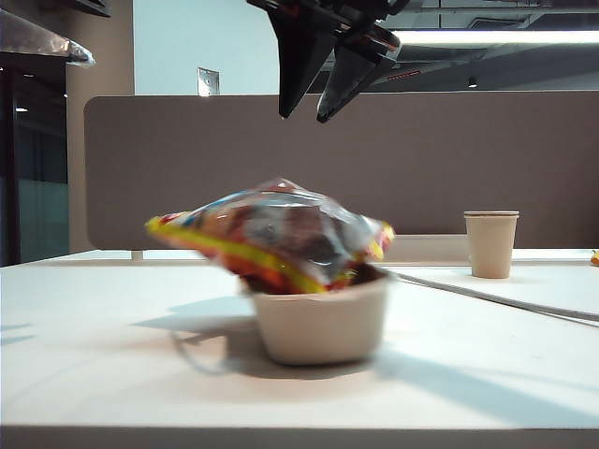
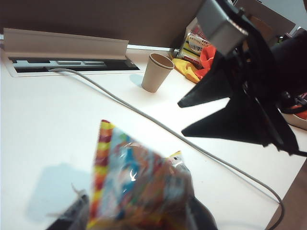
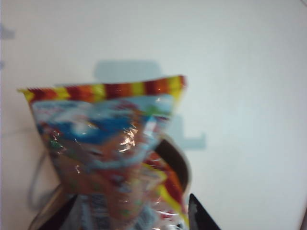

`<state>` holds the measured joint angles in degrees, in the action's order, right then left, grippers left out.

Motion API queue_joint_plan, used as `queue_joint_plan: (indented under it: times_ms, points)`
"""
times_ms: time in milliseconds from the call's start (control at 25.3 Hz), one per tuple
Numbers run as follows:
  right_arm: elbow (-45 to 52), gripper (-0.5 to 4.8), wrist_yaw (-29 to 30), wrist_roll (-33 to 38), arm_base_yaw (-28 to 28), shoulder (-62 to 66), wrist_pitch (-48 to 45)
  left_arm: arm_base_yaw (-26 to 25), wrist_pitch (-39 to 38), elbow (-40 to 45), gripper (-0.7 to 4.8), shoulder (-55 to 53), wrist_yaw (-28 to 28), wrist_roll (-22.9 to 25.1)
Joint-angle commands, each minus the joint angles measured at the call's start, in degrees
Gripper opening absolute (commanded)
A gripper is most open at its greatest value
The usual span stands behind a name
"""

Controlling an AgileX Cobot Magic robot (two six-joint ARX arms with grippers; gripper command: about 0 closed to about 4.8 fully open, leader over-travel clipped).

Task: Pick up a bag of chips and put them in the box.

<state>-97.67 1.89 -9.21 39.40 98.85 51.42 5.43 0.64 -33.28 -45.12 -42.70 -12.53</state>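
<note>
The puffy, shiny orange-red and yellow bag of chips (image 1: pixel 273 234) lies tilted across the beige moulded-fibre box (image 1: pixel 321 327) at centre frame, overhanging its rim on the left. The right gripper (image 1: pixel 311 105) hangs at the upper middle, above the bag, its 2 black fingers apart and empty. The left gripper's fingers are apart. A beige paper cup (image 1: pixel 490 243) stands upright on the white table (image 1: pixel 94 365), at right.

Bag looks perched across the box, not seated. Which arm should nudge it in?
Right, probably: the right gripper hangs open directly above the bag of chips, which rests across the box. The left gripper is at the upper left edge of the exterior view.
</note>
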Motion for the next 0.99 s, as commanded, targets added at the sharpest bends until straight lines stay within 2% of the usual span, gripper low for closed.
queue_joint_plan:
  times_ms: [40, 317, 633, 871, 989]
  points:
    - [-0.20, 2.78, -0.94, 1.95, -0.13, -0.39, 1.07, -0.02, 0.74, -0.31, 2.60, 0.13, -0.74, -0.15]
    - [-0.20, 2.78, -4.46, 1.99, 0.81, -0.42, 1.29, -0.02, 0.63, -0.31, 2.60, 0.13, -2.60, -1.64]
    - [-0.20, 2.78, -5.01, 2.43, 1.70, -0.52, -2.58, -0.02, 0.61, -0.28, 2.60, 0.13, -2.56, -1.62]
    - [-0.22, 2.78, -8.00, 1.70, 1.75, -3.21, -6.14, -0.13, 1.99, -0.31, 2.60, 0.17, -2.58, -1.66]
    - [-0.22, 2.78, -7.96, 1.73, 1.75, -7.26, -8.92, -0.13, 4.70, -0.31, 2.59, 1.33, -2.45, -4.15]
